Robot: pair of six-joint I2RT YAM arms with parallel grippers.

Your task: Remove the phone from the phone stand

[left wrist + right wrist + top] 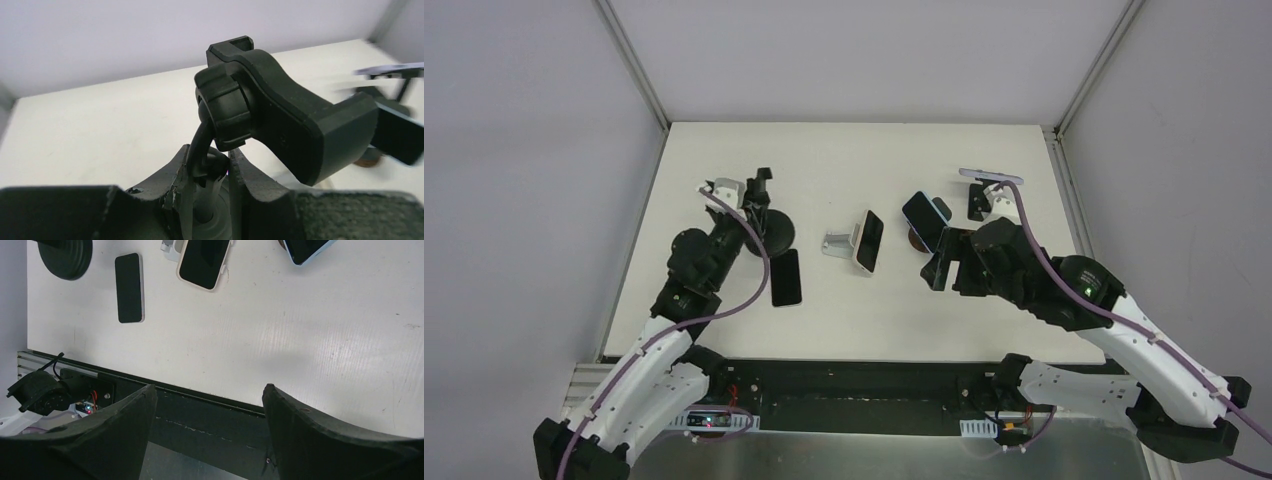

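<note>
The black phone (pixel 786 278) is off its mount, lying flat and screen-up on the bench (pixel 874 325), just beside the round foot of the black stand (pixel 776 233) on the side nearer the arms. The stand's cradle is empty, and from the left wrist it fills the view as a big dark clamp on a ball joint atop a bent stem.

The left tool (pixel 754 222) is clenched on the black stand. Its two fingers (pixel 247 180) sit tight on either side of the stem, high up just below the ball joint.

The right tool (pixel 939 262) is released, with its jaws spread wide and nothing between them. It hangs above bare bench at the right of the middle. Its own camera looks down past the two fingers (pixel 295 425) at the near edge of the bench, with the black phone up in the corner of that view.

In the centre of the bench, a white-cased phone (pixel 869 241) leans tilted on a small grey stand (pixel 836 243). To its right, a blue-cased phone (pixel 922 215) is propped up at an angle, just beyond the right tool. Farther right and back stands a flat grey holder (pixel 990 177) on a black foot.
</note>
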